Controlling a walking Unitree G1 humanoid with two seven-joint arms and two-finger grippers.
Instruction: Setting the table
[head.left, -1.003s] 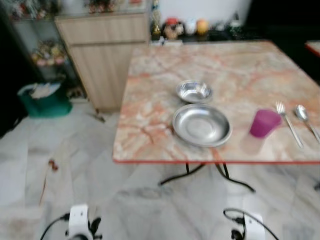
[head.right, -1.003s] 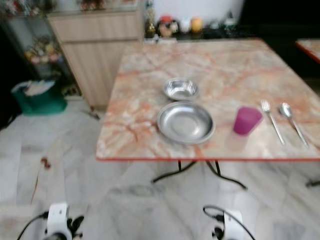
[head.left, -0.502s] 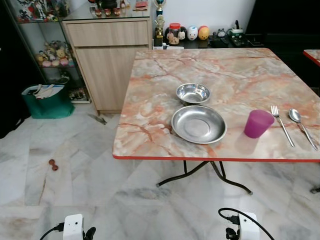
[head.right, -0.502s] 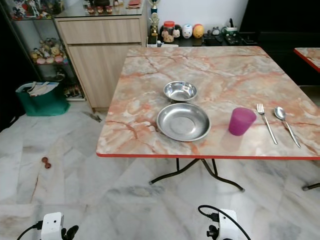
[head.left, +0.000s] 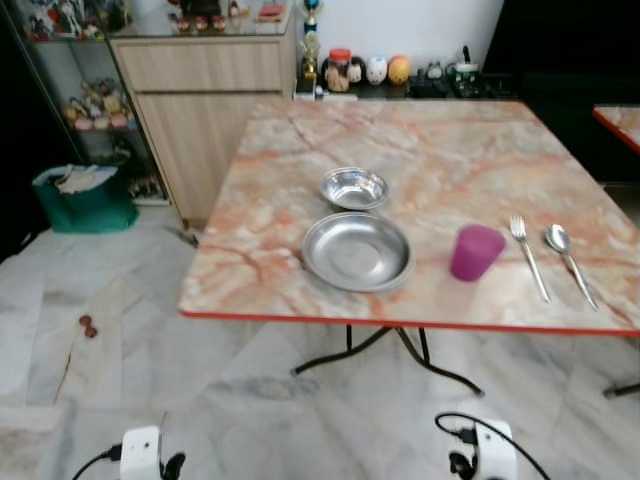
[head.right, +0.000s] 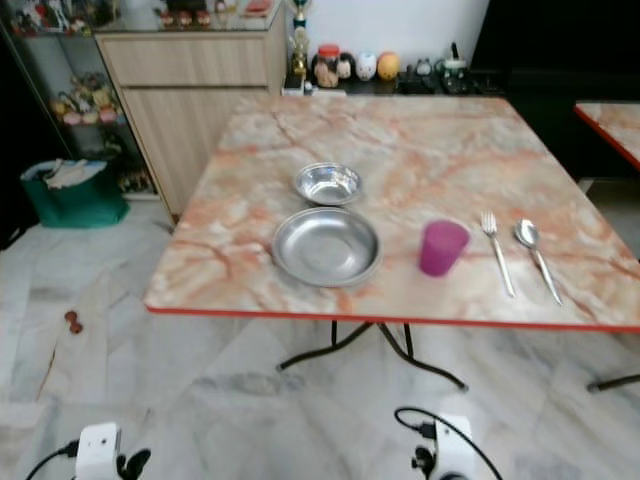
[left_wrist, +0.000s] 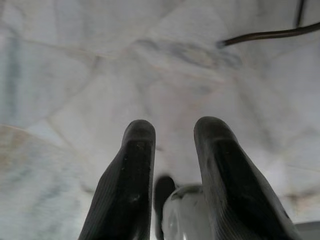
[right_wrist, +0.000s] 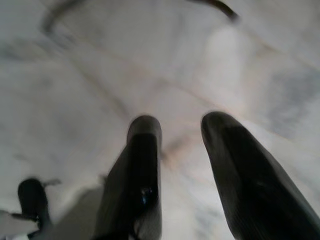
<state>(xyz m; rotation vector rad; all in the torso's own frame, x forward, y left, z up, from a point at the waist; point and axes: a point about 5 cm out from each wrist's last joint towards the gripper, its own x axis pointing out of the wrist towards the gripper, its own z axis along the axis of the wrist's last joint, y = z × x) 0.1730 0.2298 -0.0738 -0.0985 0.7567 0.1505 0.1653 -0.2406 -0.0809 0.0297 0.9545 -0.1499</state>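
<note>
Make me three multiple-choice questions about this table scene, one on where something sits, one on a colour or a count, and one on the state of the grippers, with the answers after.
1. Where is the fork?
A. Between the cup and the spoon
B. Inside the plate
C. On the floor

2. What colour is the cup?
A. Green
B. Purple
C. White

3. How are the grippers?
A. Both shut on cutlery
B. Left holds the bowl
C. Both open, holding nothing

Answers:
1. A, the fork lies on the table with the cup on one side and the spoon on the other.
2. B, it stands out purple against the marble top.
3. C, the left gripper and the right gripper each show a gap between the fingers, with floor beyond.
</note>
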